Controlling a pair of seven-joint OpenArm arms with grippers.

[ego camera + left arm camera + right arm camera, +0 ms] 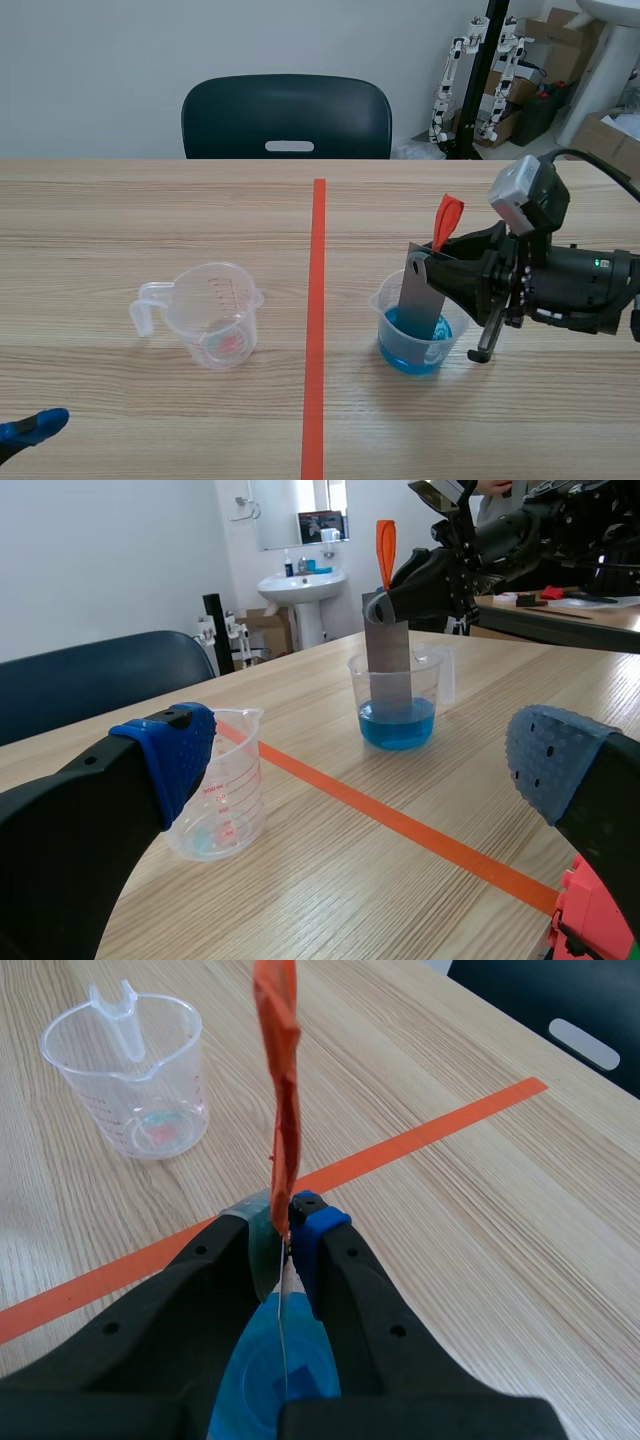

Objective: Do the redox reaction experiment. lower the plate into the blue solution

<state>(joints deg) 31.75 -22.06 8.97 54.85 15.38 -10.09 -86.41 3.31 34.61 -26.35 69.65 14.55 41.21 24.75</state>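
Note:
A clear beaker [388, 300] holding blue solution [410, 355] stands right of the orange tape line. My right gripper [428, 262] is shut on the top of a grey metal plate [421, 300] with an orange-red tag [447, 218] sticking up above the fingers. The plate stands nearly upright inside the beaker, its lower end in the blue liquid. In the right wrist view the plate [284, 1310] shows edge-on between the pads, over the solution [255, 1360]. My left gripper [370, 755] is open, low at the near left [35, 427], far from the beaker [400, 720].
An empty clear measuring cup [212, 315] with a handle stands left of the tape line, closer to the left gripper [215, 800]. A dark chair [287, 118] sits behind the table's far edge. A red object [590, 920] lies beside the left gripper's right finger.

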